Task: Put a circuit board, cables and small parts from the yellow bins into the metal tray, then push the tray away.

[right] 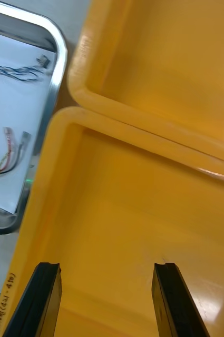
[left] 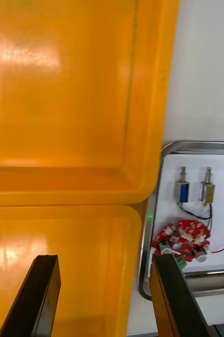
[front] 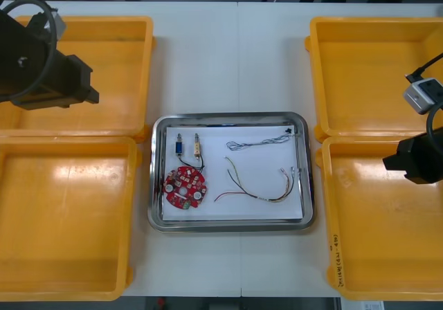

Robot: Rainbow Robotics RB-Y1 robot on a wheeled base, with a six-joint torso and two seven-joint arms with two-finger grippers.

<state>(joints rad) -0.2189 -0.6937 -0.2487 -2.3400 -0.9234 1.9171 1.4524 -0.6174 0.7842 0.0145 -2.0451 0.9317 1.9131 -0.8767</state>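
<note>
Light table [front: 228, 61] carries 4 yellow bins [front: 104, 81], 2 at each side, with the metal tray [front: 228, 117] between them. On the tray's white inside lie the round red circuit board [front: 185, 186] at the robot's left near corner, 2 small metal parts [front: 178, 144] just beyond it, side by side, a twisted blue and white cable [front: 259, 142] toward the far right, and a red and yellow cable [front: 259, 185] nearer. The left gripper [left: 106, 295] hangs over the left bins by their shared wall, its fingers [left: 40, 295] spread with nothing between them. The right gripper [right: 109, 300] hangs over the near right bin, fingers [right: 175, 300] likewise spread and holding nothing.
</note>
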